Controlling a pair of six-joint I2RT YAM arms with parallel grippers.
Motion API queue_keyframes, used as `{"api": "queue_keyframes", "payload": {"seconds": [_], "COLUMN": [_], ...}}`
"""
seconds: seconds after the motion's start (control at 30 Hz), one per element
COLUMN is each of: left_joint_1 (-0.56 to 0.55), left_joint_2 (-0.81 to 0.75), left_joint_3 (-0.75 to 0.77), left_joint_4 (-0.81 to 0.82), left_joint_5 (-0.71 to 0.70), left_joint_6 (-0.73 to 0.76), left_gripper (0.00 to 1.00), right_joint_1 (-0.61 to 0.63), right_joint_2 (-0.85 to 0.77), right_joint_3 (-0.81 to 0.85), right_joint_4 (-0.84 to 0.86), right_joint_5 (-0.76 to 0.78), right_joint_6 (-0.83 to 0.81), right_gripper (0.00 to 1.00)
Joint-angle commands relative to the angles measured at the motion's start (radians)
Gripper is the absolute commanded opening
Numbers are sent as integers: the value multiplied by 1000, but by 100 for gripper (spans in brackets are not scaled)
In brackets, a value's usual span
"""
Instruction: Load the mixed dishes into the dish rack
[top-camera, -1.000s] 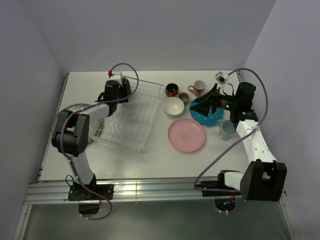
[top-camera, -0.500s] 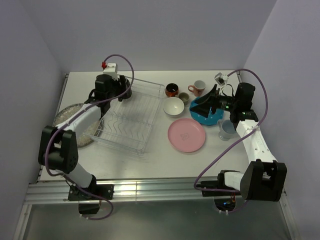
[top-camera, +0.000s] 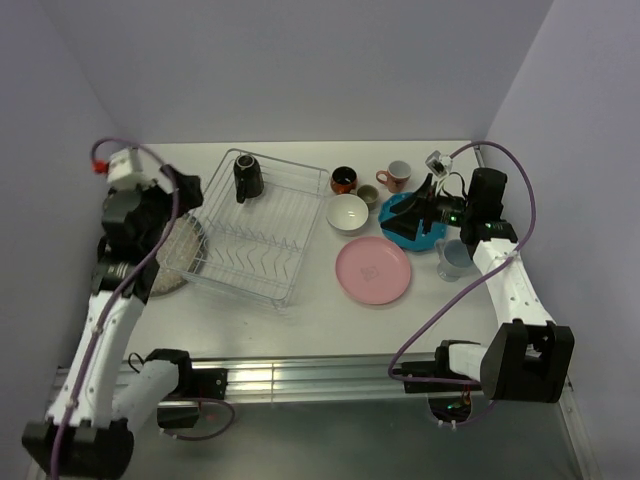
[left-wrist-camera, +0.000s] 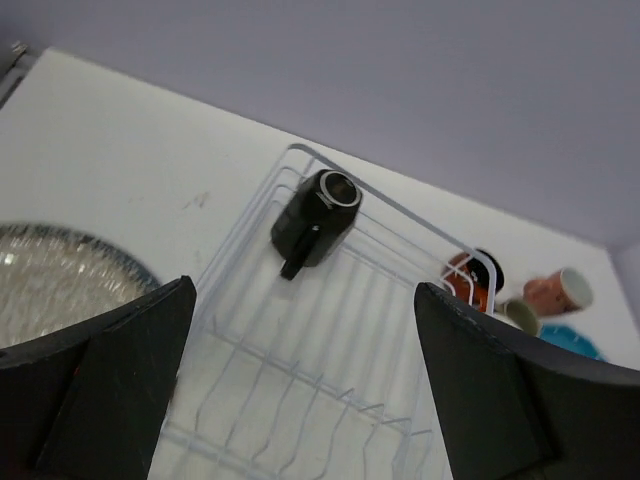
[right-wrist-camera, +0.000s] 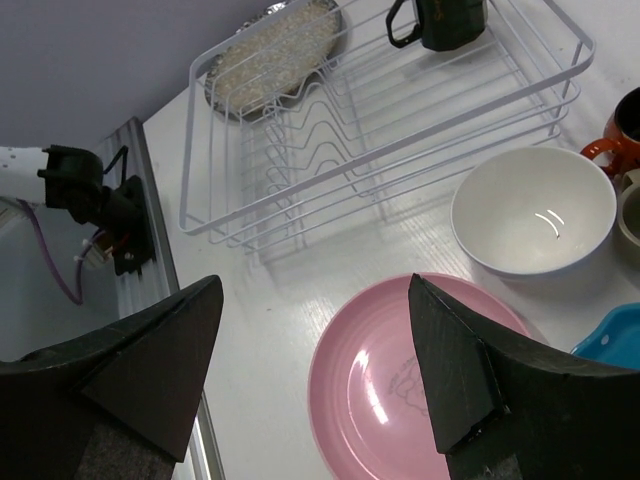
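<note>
The left tool (left-wrist-camera: 300, 400) is released, its fingers spread wide with nothing between them. It hangs off the near-left side of the dish rack (top-camera: 245, 250), clear of the wire. Ahead of it, at the rack's far end, the black mug (left-wrist-camera: 315, 218) stands upright on the wires with its handle towards the tool. To this tool's left the grey speckled plate (left-wrist-camera: 50, 290) lies flat on the surface (top-camera: 300, 320), its edge tucked against the rack. Beyond the rack's far right corner stand the dark-red mug (left-wrist-camera: 470, 280), the grey-beige mug (left-wrist-camera: 520, 315) and the pink mug (left-wrist-camera: 560, 292).

The right tool (right-wrist-camera: 310, 390) is also released and empty, poised above the teal dotted plate (top-camera: 425, 238). The pink plate (right-wrist-camera: 400, 370) lies just beneath and ahead of its fingers, the white bowl (right-wrist-camera: 530, 208) beyond that to the right. The pale blue mug (top-camera: 452, 258) stands behind this tool, beside its arm.
</note>
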Motion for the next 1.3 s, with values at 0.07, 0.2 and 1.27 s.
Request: {"api": "queue_keyframes", "payload": {"seconds": [0.07,0.2,1.27], "left_joint_1": [200,286,616], "left_joint_2": [-303,-404,87], "left_joint_3": [-212,-263,-476], "left_joint_4": [-208,-345,-23], "left_joint_5": [-46,-149,325], "left_joint_6": [-466,-651,-608], "left_gripper": [99,98,79], "right_joint_1": [-3,-3,4], "right_joint_2": [-27,-38,-43], "right_joint_3": [48,43,57], "right_joint_4": [-27,-18,-57], "right_joint_5": [23,23,-51], "right_joint_6": [-43,-27,-34], "right_gripper": [82,82,82]}}
